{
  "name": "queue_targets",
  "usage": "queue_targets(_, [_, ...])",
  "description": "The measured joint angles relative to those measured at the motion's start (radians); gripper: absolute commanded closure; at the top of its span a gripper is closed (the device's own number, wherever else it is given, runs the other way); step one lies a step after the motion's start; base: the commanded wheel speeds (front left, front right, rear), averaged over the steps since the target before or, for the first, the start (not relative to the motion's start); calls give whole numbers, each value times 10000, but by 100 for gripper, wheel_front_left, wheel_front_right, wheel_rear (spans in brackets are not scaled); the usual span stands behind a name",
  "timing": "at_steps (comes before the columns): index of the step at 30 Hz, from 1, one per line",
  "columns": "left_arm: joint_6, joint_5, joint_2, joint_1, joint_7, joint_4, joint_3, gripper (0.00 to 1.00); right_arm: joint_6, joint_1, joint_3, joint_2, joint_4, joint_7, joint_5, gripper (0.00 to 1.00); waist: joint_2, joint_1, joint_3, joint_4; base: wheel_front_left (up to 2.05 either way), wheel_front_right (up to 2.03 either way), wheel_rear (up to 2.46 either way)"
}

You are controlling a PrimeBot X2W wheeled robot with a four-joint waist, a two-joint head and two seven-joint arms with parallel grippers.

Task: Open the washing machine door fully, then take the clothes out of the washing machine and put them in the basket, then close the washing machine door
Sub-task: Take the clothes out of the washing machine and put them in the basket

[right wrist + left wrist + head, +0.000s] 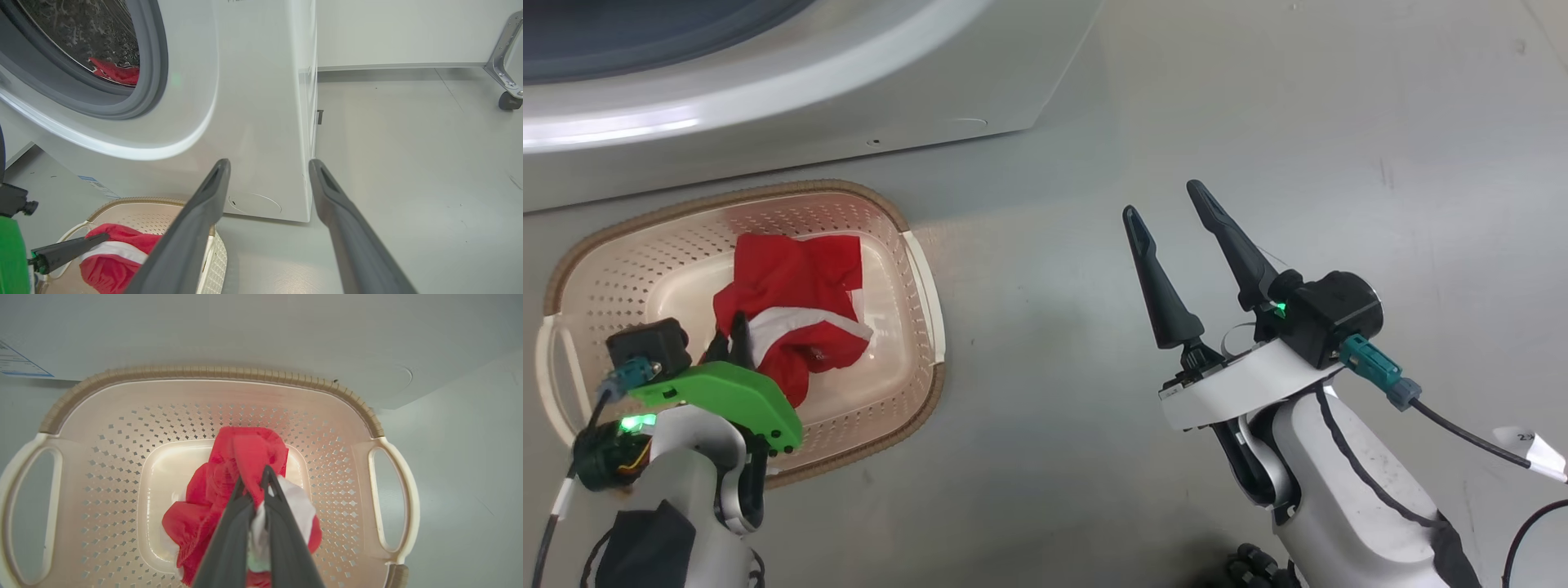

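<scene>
Basket (pixel 792 188) sits on the floor (pixel 1176 98), with the washing machine (pixel 768 106) just behind it. Clothes (pixel 792 310) lie in the basket, on its bottom, roughly centre. Left gripper (pixel 253 476) hangs over the basket's near side, fingers down in the clothes, cloth pinched between them. Right gripper (pixel 1164 200) is well right of the basket, over the floor, touching nothing. One more garment (pixel 116 73) lies in the drum (pixel 81 32), up behind the basket.

Head camera looks down, left wrist close over basket (pixel 212 371), right wrist shares it
</scene>
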Motion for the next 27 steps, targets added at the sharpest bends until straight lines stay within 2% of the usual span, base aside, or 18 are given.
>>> queue_targets(5, [-67,-217,-90,-554,90,974,102,100,-2,-162,-35,-2,13,0,90,0,0,0,403,-223,0,0,0])
queue_targets(15, [-320,-357,-130,-1147,123,2011,138,100,-15,-407,-46,0,44,0,173,0,0,0,531,-352,0,0,0])
queue_targets(16, [-320,-357,-130,-1147,123,2011,138,83,-15,-407,-46,0,44,0,173,0,0,0,531,-352,0,0,0])
queue_targets(17, [-330,-362,-134,-1172,127,2132,132,57,-15,-417,-48,-2,82,0,171,0,0,0,510,-357,0,0,0])
queue_targets(18, [-330,-366,-138,-1185,127,2257,130,12,-15,-423,-48,-2,107,2,173,0,0,0,486,-360,0,0,0])
queue_targets(19, [-328,-366,-136,-1185,100,2364,127,0,-15,-426,-48,0,132,0,173,0,0,0,459,-365,0,0,0])
queue_targets(27, [-320,-169,-142,-1353,-566,2801,52,0,-31,-426,-267,-4,336,0,169,0,0,0,100,-315,0,0,0])
